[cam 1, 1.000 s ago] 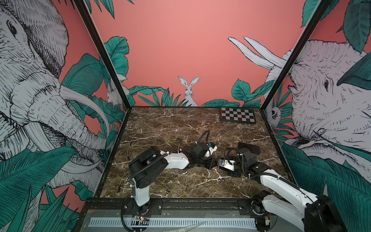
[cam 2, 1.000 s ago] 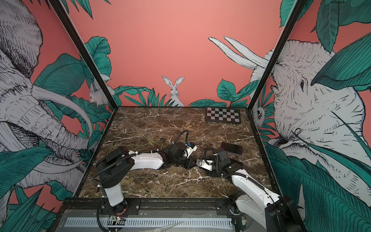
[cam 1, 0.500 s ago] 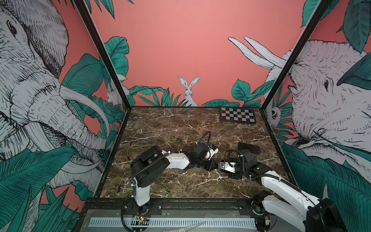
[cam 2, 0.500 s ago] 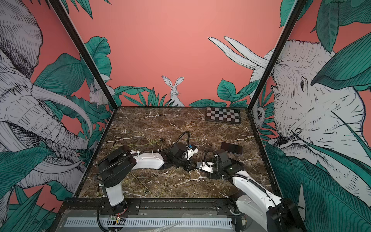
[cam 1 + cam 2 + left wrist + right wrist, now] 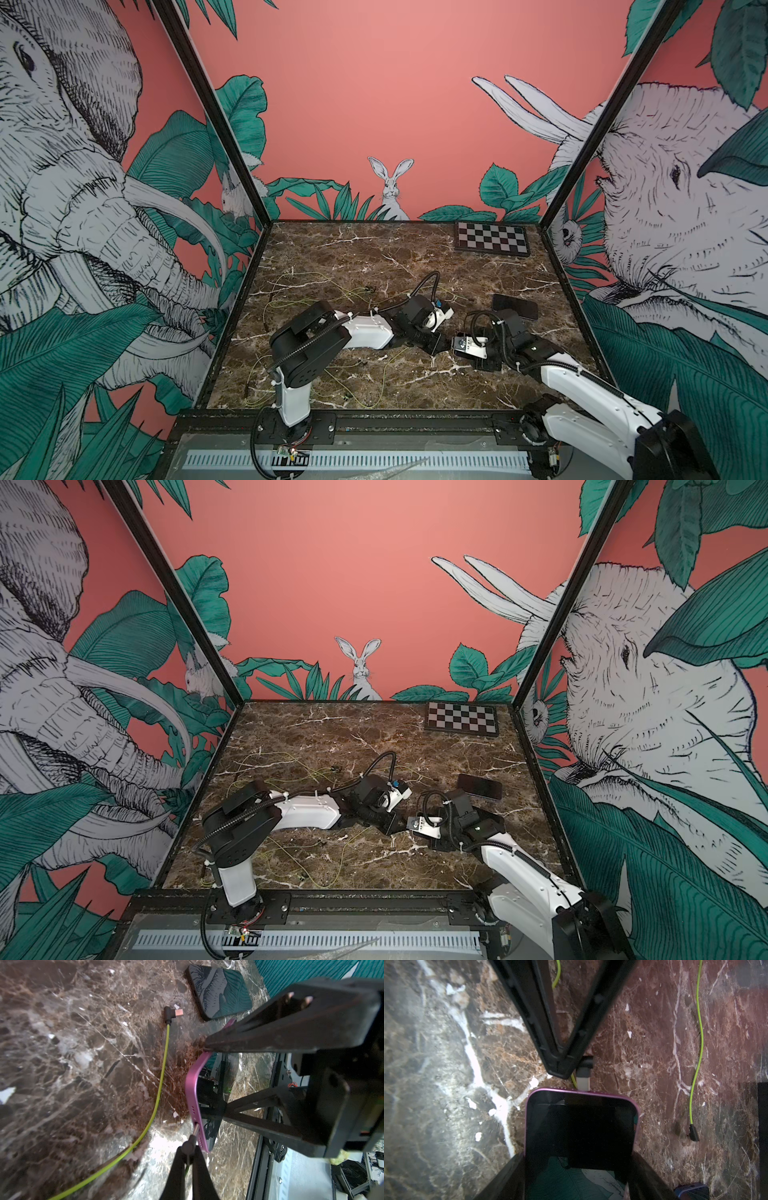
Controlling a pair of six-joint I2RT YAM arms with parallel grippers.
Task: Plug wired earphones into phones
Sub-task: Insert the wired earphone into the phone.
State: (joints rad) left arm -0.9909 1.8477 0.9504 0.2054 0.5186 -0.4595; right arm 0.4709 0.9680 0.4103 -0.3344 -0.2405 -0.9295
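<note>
In the right wrist view my right gripper (image 5: 577,1178) is shut on a phone (image 5: 581,1126) with a purple rim and dark screen, one finger on each long side. My left gripper (image 5: 188,1150) is shut on the dark plug (image 5: 188,1145) of the wired earphones. The plug's metal tip (image 5: 196,1130) meets the port in the phone's bottom edge (image 5: 193,1088), with some metal still showing. Both grippers meet at mid-table in a top view, left gripper (image 5: 434,345) facing right gripper (image 5: 455,349). A second phone (image 5: 515,307) lies flat behind them.
Another plug (image 5: 173,1013) on a yellow-green cord (image 5: 164,1059) lies loose on the marble near the second phone (image 5: 220,991). More thin cords (image 5: 316,291) trail over the left half and front (image 5: 365,386). A checkerboard plate (image 5: 492,244) sits at the back right.
Hardly anything differs: the right wrist has shifted a touch, and both grips stay as they were.
</note>
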